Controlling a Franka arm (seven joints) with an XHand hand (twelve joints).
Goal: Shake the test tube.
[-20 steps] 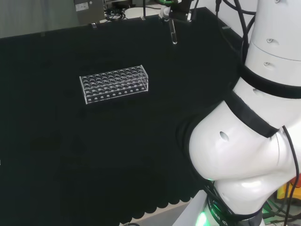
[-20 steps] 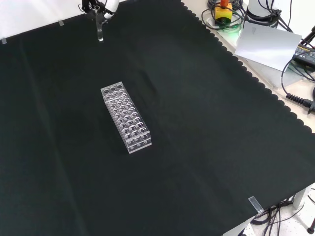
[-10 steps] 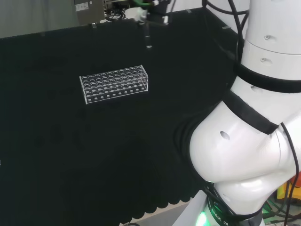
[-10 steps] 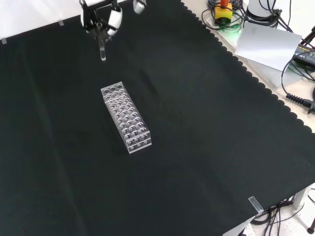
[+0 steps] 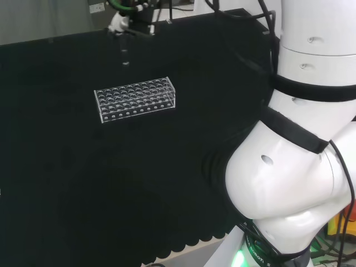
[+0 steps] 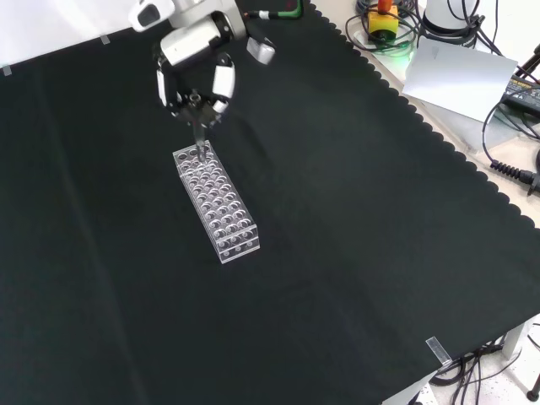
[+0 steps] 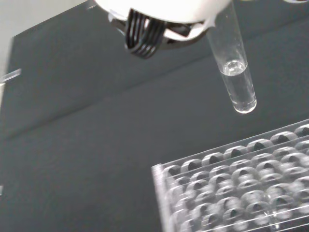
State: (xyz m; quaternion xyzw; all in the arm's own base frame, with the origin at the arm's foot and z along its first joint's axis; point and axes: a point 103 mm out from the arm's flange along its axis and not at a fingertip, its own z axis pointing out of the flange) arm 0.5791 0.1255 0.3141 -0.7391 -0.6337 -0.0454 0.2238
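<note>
The hand (image 6: 196, 63) pinches a clear test tube (image 7: 234, 75) with its curled fingers; the tube hangs upright in the air, just over the far end of the clear tube rack (image 6: 216, 202); a little clear liquid sits in its round bottom; the rack rests on the black cloth (image 6: 354, 236).

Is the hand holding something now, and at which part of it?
Yes. The hand holds the test tube by its upper end, so the rounded bottom hangs free above the rack.
</note>
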